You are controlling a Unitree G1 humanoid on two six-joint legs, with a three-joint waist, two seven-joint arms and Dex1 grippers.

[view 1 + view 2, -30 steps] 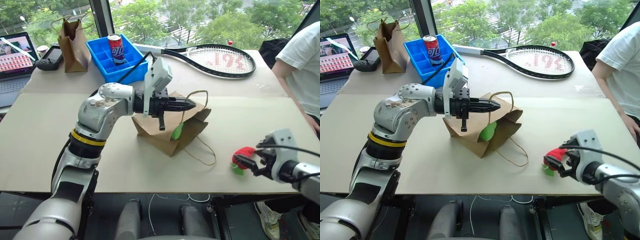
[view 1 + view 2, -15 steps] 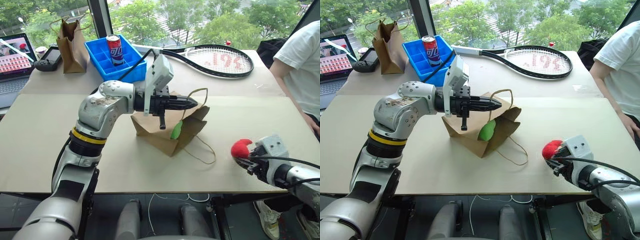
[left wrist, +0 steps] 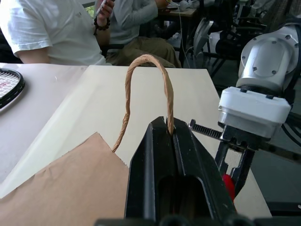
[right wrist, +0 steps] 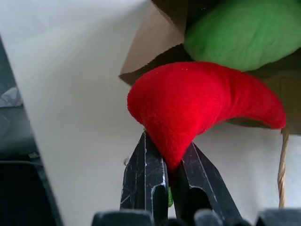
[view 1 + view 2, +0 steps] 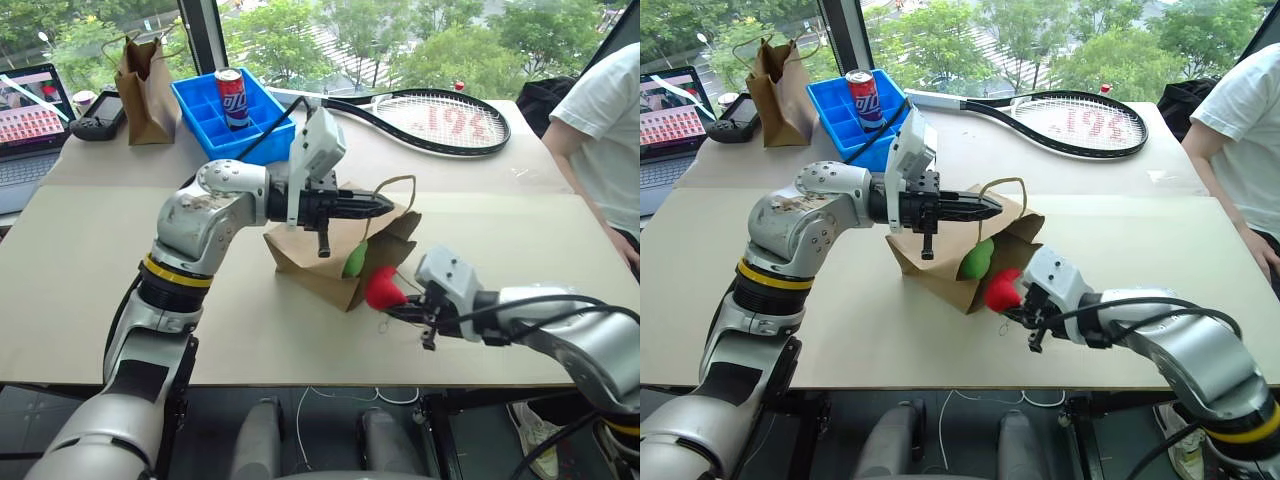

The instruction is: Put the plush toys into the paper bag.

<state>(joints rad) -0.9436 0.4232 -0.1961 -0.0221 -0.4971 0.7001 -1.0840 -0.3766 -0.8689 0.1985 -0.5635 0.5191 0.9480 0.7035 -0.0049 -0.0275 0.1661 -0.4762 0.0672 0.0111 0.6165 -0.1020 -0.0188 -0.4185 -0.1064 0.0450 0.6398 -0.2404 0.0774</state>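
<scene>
The paper bag (image 5: 310,265) lies tipped on the table with its mouth facing the right side. My left gripper (image 5: 385,204) is shut on its upper twine handle (image 3: 146,70), holding the mouth up. The lime green plush toy (image 5: 354,261) sits in the mouth of the bag. My right gripper (image 5: 400,305) is shut on the red plush toy (image 5: 383,288) and holds it just off the table, right in front of the bag's mouth. In the right wrist view the red plush toy (image 4: 202,103) is pinched by its lower edge, with the green plush toy (image 4: 240,33) just behind it.
A blue crate (image 5: 205,120) with a soda can (image 5: 231,97) stands at the back, with a narrower dark paper bag (image 5: 145,85) to its left. A tennis racket (image 5: 430,118) lies at the back right. A laptop (image 5: 30,120) is at far left, and a person (image 5: 600,130) sits at the right edge.
My right gripper shut on the red plush toy, lifted it and carried it left from the table's right front to the bag's mouth. The left gripper kept still on the handle.
</scene>
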